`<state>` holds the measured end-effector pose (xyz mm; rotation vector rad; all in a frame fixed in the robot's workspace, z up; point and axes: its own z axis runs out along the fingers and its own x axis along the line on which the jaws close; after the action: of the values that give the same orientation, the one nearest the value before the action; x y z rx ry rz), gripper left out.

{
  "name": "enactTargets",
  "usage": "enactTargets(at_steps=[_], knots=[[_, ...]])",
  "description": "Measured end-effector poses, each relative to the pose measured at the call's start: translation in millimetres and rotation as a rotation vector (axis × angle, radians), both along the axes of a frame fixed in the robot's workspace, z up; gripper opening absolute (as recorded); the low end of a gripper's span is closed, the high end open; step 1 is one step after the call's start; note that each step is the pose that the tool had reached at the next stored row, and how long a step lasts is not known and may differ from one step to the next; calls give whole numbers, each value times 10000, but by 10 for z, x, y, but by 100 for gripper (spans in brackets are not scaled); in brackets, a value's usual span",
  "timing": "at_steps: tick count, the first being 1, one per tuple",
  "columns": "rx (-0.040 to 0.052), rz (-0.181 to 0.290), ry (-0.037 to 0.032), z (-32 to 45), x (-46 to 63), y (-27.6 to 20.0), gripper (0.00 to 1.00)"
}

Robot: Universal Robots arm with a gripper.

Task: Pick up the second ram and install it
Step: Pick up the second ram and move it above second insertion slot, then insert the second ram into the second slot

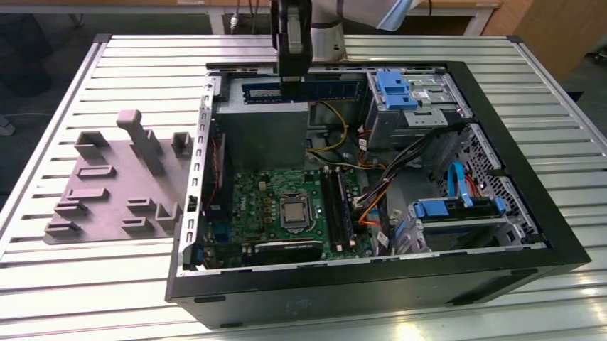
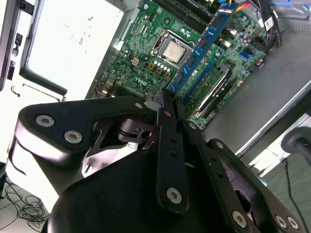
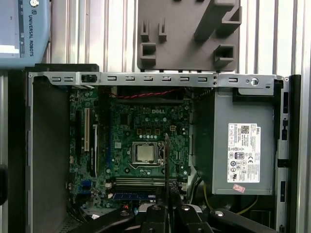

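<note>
**Second ram gripped above the case**

Over the open computer case (image 1: 379, 288), the gripper (image 1: 291, 96) is clamped tight on the second ram (image 1: 332, 90), whose long axis lies across the exterior view. The memory slots (image 1: 339, 206) lie below, running crosswise to it.

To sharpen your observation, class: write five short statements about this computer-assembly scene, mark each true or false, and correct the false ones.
1. The gripper is shut on a blue memory stick. True.
2. The memory stick is already seated in a slot. False: it is held in the air above the open computer case.
3. The case lies open on a slatted metal table. True.
4. The grey tray sits inside the case. False: it lies on the table beside the case, on the exterior view's left.
5. A fan covers the processor. False: its metal top is bare.
</note>
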<state>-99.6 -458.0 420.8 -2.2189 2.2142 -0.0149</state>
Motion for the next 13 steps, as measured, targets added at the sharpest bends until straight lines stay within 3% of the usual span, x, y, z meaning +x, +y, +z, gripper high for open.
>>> enactTargets(at_steps=[4, 13], knots=[[-1, 0, 1, 0, 54, 0, 14], [0, 0, 0, 0, 61, 0, 14]])
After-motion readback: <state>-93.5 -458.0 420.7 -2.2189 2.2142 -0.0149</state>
